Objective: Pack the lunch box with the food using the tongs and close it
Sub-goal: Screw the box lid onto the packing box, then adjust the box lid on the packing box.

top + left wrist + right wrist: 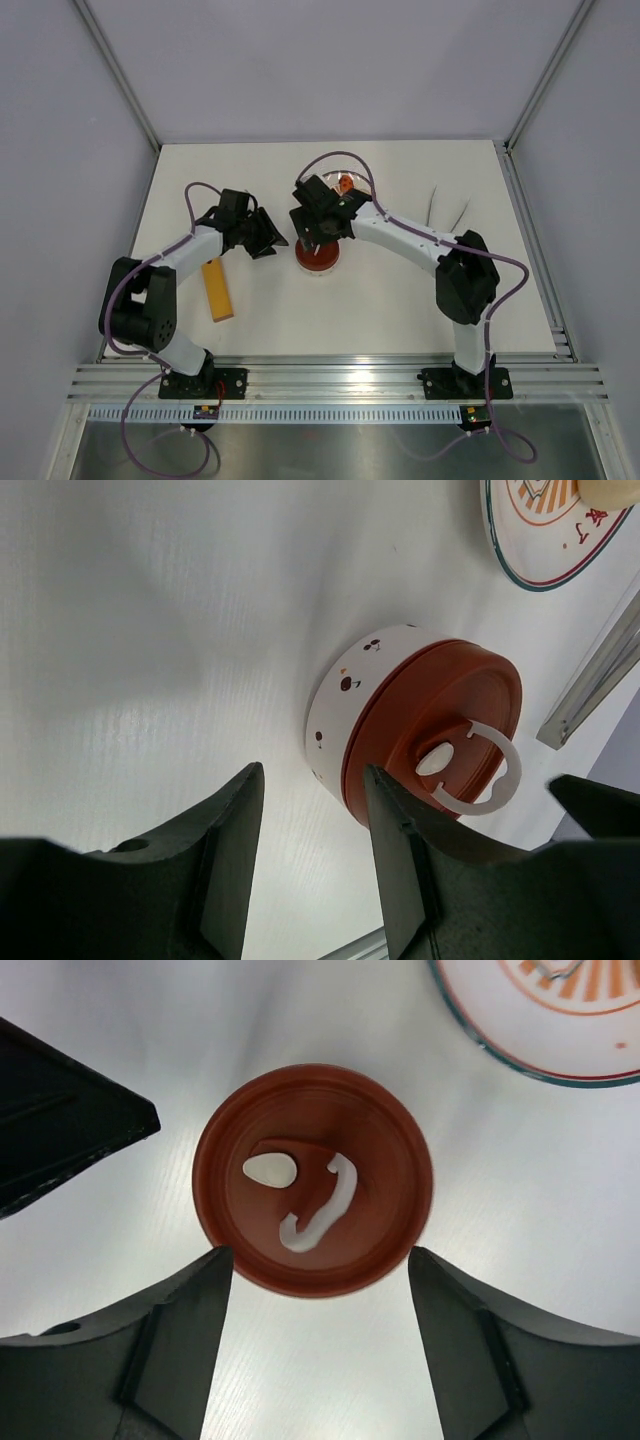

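1. Risk, lid: the right gripper [318,1256] hangs directly over the lunch box [345,695], its fingers [180,1340] spread wide, one on each side of the lid [312,1195]. Neither clearly touches it. A finger catching the rim as the arm lifts would likely tip the lid off or drag the box.
2. Risk, seating: the lid lies on the box and looks level in the left wrist view, but whether it is pressed fully home cannot be told. A loose lid could slip at any knock.
3. Risk, neighbour: the left gripper [312,775] sits just left of the box and aims at its side. A small advance would probably shove the box under the right fingers.
4. Risk, contents: a plate [560,1055] lies just behind the box with an orange piece [343,183] on it, so the packing may be incomplete.
5. Right arm: it reaches in from the box's right with the elbow raised and the wrist pointing down.
6. Left arm: it is folded low, with the wrist angled down and turned toward the box. Its fingers [235,860] stand partly apart and hold nothing.
7. Tongs [447,208]: they lie well to the right of the box, untouched.
8. A yellow bar [217,290] lies to the box's near left, beside the left arm.
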